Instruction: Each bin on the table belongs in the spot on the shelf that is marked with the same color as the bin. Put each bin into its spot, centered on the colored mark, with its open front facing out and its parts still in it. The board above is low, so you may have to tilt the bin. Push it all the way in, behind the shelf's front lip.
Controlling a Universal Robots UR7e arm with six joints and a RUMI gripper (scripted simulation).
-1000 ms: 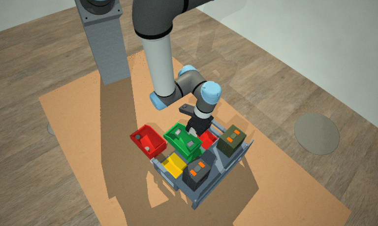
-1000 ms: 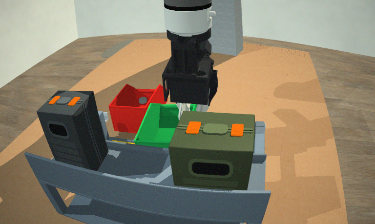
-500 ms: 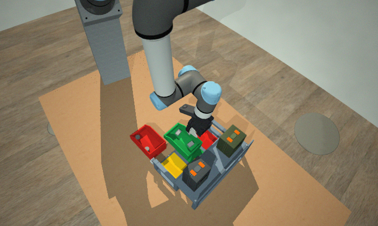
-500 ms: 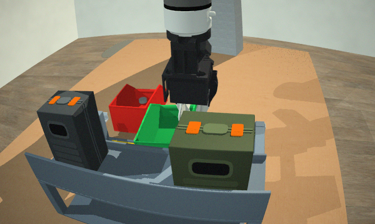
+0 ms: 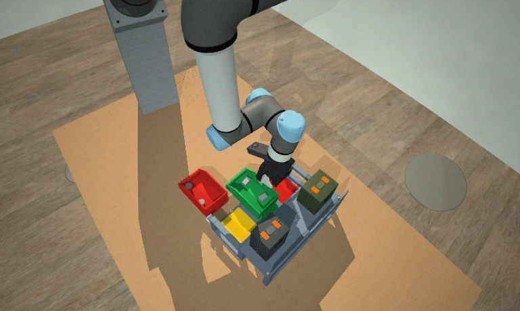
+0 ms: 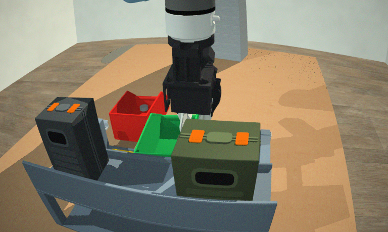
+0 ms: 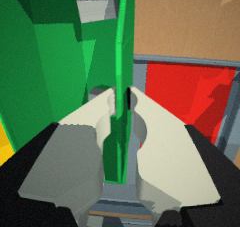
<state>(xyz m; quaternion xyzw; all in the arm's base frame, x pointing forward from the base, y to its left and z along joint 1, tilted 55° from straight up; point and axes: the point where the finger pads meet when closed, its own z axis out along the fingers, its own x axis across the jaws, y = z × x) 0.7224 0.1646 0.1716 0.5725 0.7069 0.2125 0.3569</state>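
My gripper [image 5: 266,181] [image 7: 123,88] is shut on one side wall of the green bin [image 5: 249,194] [image 6: 151,138] [image 7: 60,52]. The bin is at the shelf front, between the yellow mark [image 5: 239,225] [image 7: 5,146] and the red mark [image 5: 285,190] [image 7: 175,97]. It looks tilted; whether it touches the shelf [image 5: 288,215] [image 6: 137,172] is unclear. Two grey parts show in it in the top view. The green mark is hidden. The red bin [image 5: 208,190] [image 6: 127,125] stands in front of the shelf with two grey round parts inside.
A dark grey case [image 5: 268,236] [image 6: 64,138] and an olive case [image 5: 317,192] [image 6: 215,149] stand on the shelf's upper board, behind the green bin. The olive case hides part of the bin in the exterior view. The red bin is close beside the green bin.
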